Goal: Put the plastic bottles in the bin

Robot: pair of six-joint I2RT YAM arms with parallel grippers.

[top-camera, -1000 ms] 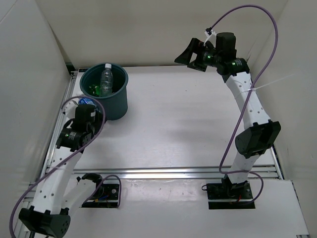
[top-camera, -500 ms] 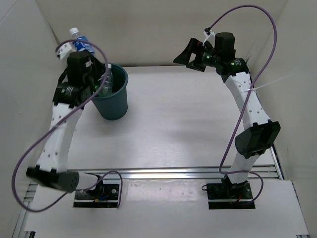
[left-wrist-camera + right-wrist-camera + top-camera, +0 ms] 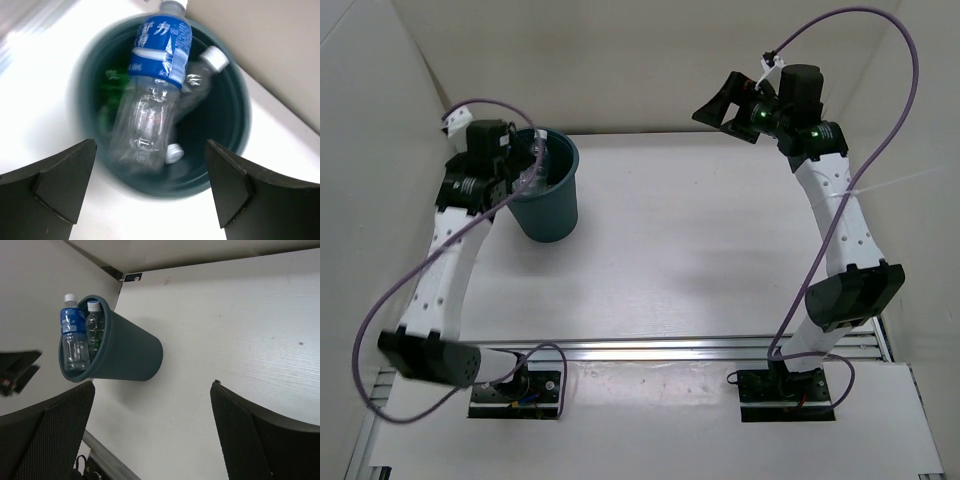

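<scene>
At the far left corner of the table [image 3: 700, 230] stands the bin [image 3: 558, 205], upright, close to the white side wall. The left gripper [image 3: 151, 149] hangs just above the near side of its rim. Its fingers [image 3: 55, 192] are spread wide, nothing between them. Released. The blue-label bottle [image 3: 155, 95] lies beyond the fingertips, apart from both and inside the bin mouth, cap end pointing away from the wrist camera. The picture is blurred there, bottle and rim both smeared. In the right wrist view the same bottle [image 3: 74, 337] stands about upright against the inner wall, its white cap poking above the rim. Just beside it is a clear bottle [image 3: 93, 322], also cap up and reaching the rim line. The left wrist view shows that clear bottle [image 3: 202, 75] leaning toward the far wall, with the blue label touching or overlapping it. The green bottle [image 3: 112, 87] sits lower on the left side of the bin, partly hidden behind the blue-label bottle. One more white cap [image 3: 174, 152] shows low inside; cannot tell which bottle it belongs to. The right gripper [image 3: 718, 105] is raised at the far right of the table, well apart from the bin. It faces across toward the bin, its dark mesh-faced fingers [image 3: 50, 440] wide apart and holding nothing.
</scene>
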